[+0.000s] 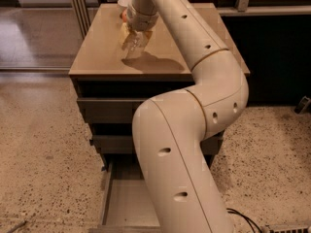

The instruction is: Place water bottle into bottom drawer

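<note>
Reaching over the tan cabinet top [97, 57], the cream robot arm's gripper [133, 41] closes around the small clear plastic water bottle [134, 47], low over the top left of its middle. Whether the bottle touches the surface is unclear. Below, the grey-brown bottom drawer [127, 203] stands pulled open.

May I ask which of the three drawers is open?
The bottom drawer, pulled out with its floor showing; the two above show only fronts. The hand is over the cabinet top at the water bottle.
</note>
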Available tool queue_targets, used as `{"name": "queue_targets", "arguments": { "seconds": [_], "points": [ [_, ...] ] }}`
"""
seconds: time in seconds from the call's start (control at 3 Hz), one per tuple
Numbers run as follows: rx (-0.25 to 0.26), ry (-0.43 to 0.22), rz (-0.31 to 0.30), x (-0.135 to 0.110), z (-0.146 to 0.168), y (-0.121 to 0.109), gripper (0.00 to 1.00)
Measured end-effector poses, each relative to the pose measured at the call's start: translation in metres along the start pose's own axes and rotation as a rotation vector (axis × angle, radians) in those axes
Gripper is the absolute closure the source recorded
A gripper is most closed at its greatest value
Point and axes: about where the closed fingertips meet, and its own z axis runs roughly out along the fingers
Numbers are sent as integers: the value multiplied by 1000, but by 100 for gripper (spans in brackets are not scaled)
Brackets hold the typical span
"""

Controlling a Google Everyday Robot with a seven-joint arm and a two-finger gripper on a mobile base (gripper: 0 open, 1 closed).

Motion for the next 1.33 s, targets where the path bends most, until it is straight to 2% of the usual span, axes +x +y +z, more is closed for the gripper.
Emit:
{"name": "queue_targets", "arguments": {
  "seconds": [0.33, 0.67, 1.0, 1.33],
  "points": [
    [-88, -85, -87, 10, -49, -15, 100],
    [-88, -85, -87, 10, -49, -15, 100],
    [-74, -82, -139, 8, -60, -7, 100],
    [-96, -103, -210, 23, -110, -1, 100]
  ]
}}
